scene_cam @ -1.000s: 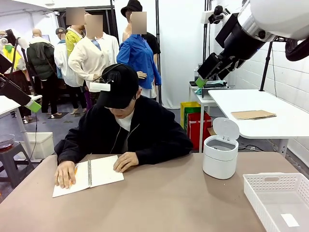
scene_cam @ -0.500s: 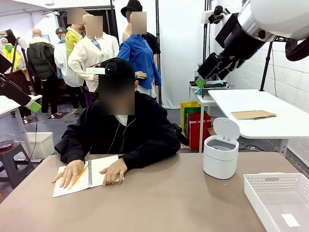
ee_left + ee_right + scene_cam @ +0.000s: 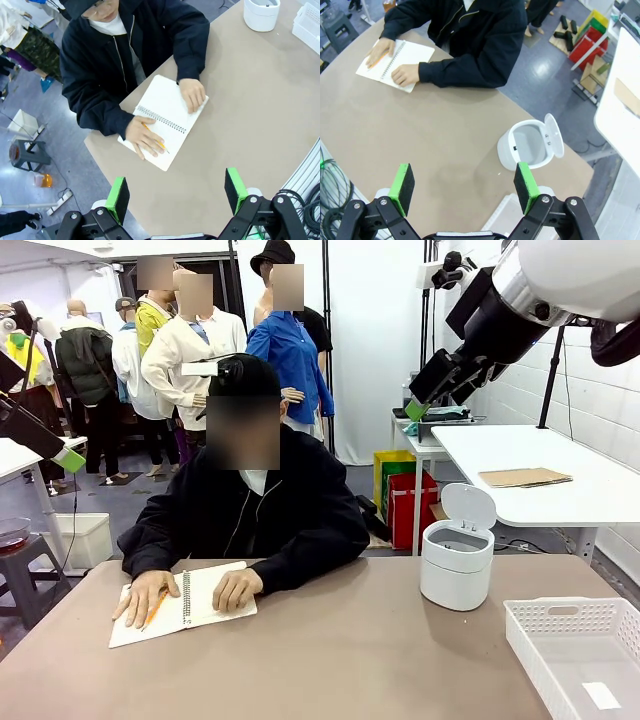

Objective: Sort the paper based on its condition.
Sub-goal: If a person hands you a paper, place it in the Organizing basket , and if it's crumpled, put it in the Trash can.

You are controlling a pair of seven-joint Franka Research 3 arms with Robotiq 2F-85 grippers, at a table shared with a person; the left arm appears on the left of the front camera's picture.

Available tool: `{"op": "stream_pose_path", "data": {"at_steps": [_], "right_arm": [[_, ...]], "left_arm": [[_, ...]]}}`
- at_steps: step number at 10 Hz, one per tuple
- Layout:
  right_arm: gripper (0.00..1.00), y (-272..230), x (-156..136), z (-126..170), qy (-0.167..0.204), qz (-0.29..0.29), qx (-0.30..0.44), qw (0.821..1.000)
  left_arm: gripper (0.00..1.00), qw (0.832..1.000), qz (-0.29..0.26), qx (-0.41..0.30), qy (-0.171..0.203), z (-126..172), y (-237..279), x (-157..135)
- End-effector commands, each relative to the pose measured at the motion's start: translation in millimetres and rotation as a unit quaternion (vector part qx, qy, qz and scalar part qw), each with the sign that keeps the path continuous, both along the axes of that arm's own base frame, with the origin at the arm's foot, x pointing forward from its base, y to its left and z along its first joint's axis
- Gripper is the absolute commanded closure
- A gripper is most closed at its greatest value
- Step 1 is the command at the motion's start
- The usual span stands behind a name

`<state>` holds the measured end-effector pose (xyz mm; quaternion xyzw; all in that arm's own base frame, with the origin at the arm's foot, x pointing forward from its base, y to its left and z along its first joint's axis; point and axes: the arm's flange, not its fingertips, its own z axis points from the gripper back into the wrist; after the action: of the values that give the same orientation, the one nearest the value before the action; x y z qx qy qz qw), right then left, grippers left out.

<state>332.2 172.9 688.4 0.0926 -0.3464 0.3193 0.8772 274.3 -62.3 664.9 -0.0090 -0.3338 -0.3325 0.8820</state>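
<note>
Left pincer (image 3: 176,194): hangs high above the table (image 3: 260,100), pads wide apart, nothing between them.
Notebook (image 3: 167,120): open, far below and ahead of the left pincer. The person's two hands rest on its pages, one of them over a pencil (image 3: 156,141).
Paper: we judge it is not yet torn from that notebook, and neither pincer holds a sheet.
Bin (image 3: 527,145): white, lid up, below and just ahead of the right pincer.
Basket (image 3: 575,650): white, near the bin, on the right pincer's side of the table.
Right pincer (image 3: 464,187): high above the table, pads wide apart, nothing between them.
Step, by our reckoning: waiting, first sheet not yet in play.
Next move, as we judge it, calls for a sheet offered within reach, a reading of flat or crumpled, then a pinch on a thin edge.
</note>
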Motion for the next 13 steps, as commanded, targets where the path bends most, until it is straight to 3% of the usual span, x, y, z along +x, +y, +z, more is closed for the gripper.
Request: {"op": "stream_pose_path", "data": {"at_steps": [1, 13], "right_arm": [[0.00, -0.2, 0.1, 0.1, 0.000, 0.000, -0.001, 1.000], [0.00, -0.2, 0.1, 0.1, 0.000, 0.000, -0.001, 1.000]], "left_arm": [[0.00, 1.000, -0.004, -0.001, 0.005, 1.6, 0.6, -1.2], [0.00, 1.000, -0.004, -0.001, 0.005, 1.6, 0.6, -1.2]]}}
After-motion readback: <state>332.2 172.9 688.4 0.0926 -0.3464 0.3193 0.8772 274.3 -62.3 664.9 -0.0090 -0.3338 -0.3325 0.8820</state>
